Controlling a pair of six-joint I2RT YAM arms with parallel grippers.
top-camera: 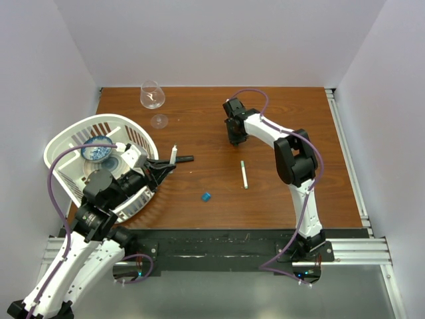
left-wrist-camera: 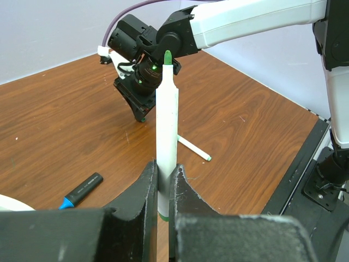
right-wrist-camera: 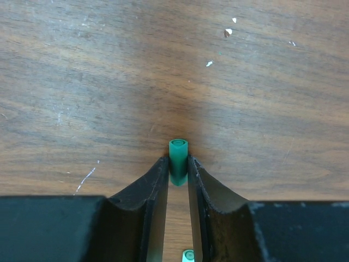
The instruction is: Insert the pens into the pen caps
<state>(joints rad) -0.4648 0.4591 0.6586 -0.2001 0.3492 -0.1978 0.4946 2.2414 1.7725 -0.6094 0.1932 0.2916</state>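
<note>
A white pen point(left-wrist-camera: 167, 109) is held upright in the left wrist view, pinched near its lower end between the fingers of the left gripper point(left-wrist-camera: 165, 172), which are pressed against it from both sides; its green tip is seen at the top, in front of the right arm. In the overhead view this pen is found left of centre, just beside a black marker point(top-camera: 184, 159) that lies on the table point(top-camera: 299, 119). A second white pen point(top-camera: 244, 174) is seen lying flat, right of centre, close to the right gripper. A blue cap point(top-camera: 206, 196) is seen alone on the wood, lower centre. In the right wrist view a green cap point(right-wrist-camera: 178, 150) is shown at the centre of the frame, between the fingertips of the right gripper point(right-wrist-camera: 178, 164) close above the table; whether it touches the wood cannot be told. A white basket point(top-camera: 70, 136) is placed at the left edge, and a wine glass point(top-camera: 153, 96) at the upper left of the table.
</note>
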